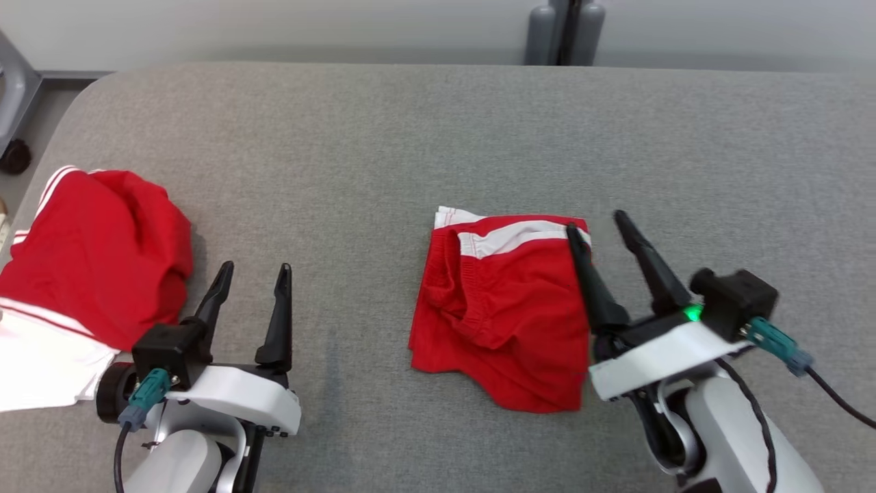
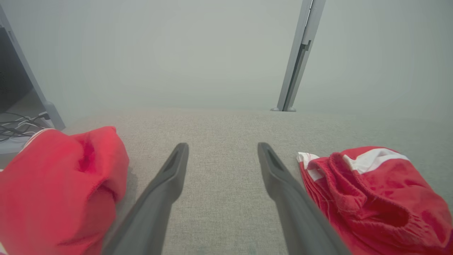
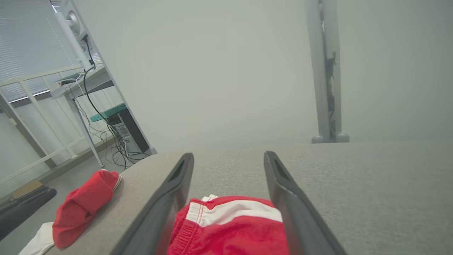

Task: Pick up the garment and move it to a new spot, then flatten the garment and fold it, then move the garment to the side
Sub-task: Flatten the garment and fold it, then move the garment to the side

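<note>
Right gripper (image 1: 595,222) spread, one finger hiding right edge of garment (image 1: 499,308). Left gripper (image 1: 256,267) spread, empty. Red pile (image 1: 96,253) cropped left.

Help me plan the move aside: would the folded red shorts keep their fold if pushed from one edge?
Probably not: the folded red shorts look soft and wrinkled, so they'd likely bunch. The grey fabric tabletop seems grippy, adding drag. Lifted, layers may droop.

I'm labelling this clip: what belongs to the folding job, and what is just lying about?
In the job: folded red shorts; right gripper, open at their right edge; grey table.
Lying about, it seems: crumpled red-and-white garment at the table's left edge; left gripper, open; grey post behind.
</note>
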Tool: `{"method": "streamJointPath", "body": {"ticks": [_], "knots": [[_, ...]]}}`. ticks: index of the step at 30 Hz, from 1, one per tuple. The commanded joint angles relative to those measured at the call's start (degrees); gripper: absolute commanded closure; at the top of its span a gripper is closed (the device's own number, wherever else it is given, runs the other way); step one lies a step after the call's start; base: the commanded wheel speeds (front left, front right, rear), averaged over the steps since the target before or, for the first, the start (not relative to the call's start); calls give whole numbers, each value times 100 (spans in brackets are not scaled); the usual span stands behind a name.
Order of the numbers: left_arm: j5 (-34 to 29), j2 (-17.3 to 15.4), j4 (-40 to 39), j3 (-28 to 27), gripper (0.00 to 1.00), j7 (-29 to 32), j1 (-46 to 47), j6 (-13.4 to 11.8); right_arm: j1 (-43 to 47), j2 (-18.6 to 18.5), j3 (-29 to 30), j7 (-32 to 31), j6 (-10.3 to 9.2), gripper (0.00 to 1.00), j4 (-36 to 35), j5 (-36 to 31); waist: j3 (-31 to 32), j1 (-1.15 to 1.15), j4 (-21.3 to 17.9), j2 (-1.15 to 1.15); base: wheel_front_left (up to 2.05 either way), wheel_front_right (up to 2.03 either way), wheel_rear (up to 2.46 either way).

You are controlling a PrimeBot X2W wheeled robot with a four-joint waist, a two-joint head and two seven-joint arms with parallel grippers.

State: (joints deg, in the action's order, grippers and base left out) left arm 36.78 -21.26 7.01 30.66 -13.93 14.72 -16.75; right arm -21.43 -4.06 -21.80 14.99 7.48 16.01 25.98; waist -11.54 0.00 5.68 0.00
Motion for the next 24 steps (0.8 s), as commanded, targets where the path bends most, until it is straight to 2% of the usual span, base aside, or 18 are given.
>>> {"method": "streamJointPath", "body": {"ticks": [1,6,13,24], "knots": [[16,-77,-24,-47,0,-24,-28,-47,183,-45,198,21,3,0,-99,-159,84,0,-111,0,0,0,0],[-17,-210,-86,-118,0,-7,-130,-144,687,-78,894,22,3,0,-314,-655,214,0,-281,0,0,0,0],[7,-324,-126,-164,0,11,-309,-251,1334,-76,1531,-73,3,0,-457,-1098,399,0,-426,0,0,0,0],[90,-376,-110,-228,0,21,-453,-320,1823,31,1821,-303,3,0,-777,-1271,477,0,-517,0,0,0,0]]}}
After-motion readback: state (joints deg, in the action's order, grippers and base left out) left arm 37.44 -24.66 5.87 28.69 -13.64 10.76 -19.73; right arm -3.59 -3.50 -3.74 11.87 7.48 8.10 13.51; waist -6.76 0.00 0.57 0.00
